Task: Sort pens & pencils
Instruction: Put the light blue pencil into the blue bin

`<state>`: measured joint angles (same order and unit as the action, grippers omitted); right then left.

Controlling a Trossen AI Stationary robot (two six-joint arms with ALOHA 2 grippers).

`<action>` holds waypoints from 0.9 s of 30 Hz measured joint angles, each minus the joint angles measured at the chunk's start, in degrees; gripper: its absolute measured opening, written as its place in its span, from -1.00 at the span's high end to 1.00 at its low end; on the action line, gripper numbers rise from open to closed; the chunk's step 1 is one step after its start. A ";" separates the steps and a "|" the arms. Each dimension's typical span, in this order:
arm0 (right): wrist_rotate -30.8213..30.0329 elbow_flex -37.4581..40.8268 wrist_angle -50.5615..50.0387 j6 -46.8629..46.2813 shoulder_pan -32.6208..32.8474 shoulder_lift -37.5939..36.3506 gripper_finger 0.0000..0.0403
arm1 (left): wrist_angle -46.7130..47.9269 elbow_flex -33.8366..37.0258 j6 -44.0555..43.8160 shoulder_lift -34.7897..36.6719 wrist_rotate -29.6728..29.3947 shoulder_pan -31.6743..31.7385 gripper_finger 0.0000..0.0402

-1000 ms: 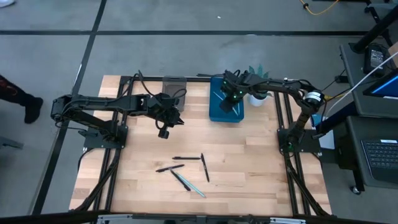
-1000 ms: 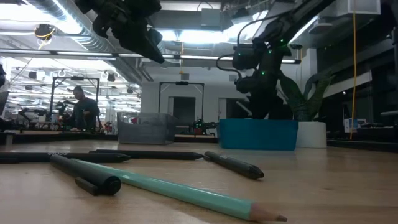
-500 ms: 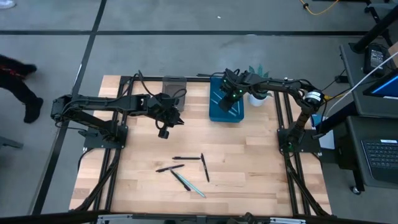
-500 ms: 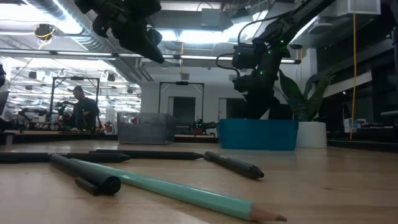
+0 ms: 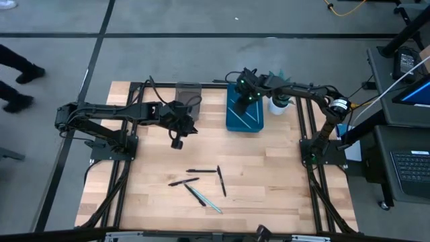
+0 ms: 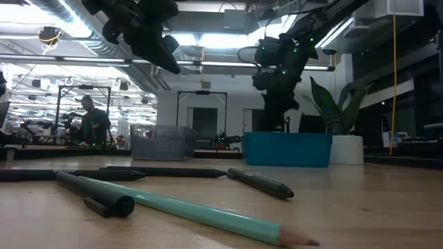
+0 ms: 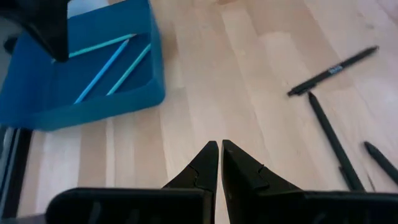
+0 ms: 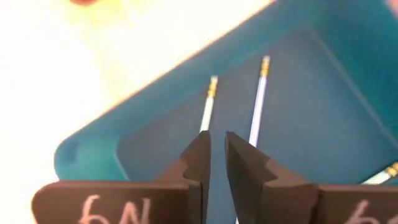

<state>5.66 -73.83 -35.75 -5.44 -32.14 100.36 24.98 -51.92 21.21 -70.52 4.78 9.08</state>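
Three pale teal pencils (image 7: 112,65) lie flat inside the blue tray (image 5: 232,125) at the far middle of the table. My right gripper (image 8: 217,146) hangs above that tray (image 8: 93,149), pointing steeply down, its fingers a narrow gap apart with nothing between them. Several black pens (image 5: 201,171) and one teal pencil (image 5: 209,202) lie loose on the wood at the near middle. My left gripper (image 5: 176,142) waits shut and empty above the table, left of the tray.
A clear grey box (image 5: 189,93) stands at the far edge, left of the tray. A white pot with a plant (image 5: 279,102) stands right of the tray. Black frame rails run along the table's sides. A person (image 6: 93,124) shows in the room beyond.
My right gripper has risen above the blue tray, drifted a little toward the far edge and tipped. The pens and pencils lie where they lay.
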 joint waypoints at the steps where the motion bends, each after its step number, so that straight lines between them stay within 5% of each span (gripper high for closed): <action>1: 0.02 -0.65 0.00 0.23 0.00 0.00 0.75 | -0.15 0.00 -1.03 0.00 -0.21 0.01 0.93; 12: 0.77 -5.93 0.10 1.19 0.14 -0.07 0.74 | -0.28 0.00 -3.12 0.02 -0.37 -0.12 0.93; 19: 10.79 -7.66 -0.23 0.93 0.20 -0.07 0.74 | -0.13 0.00 -2.69 0.02 -0.06 -1.32 0.93; 27: 11.67 -11.89 -3.58 4.59 3.09 -0.07 0.74 | -0.13 0.00 -1.13 0.02 9.12 -4.72 0.93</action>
<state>17.33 -85.72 -39.32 -0.85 -29.05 100.29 24.84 -51.92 20.09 -70.50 13.90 4.36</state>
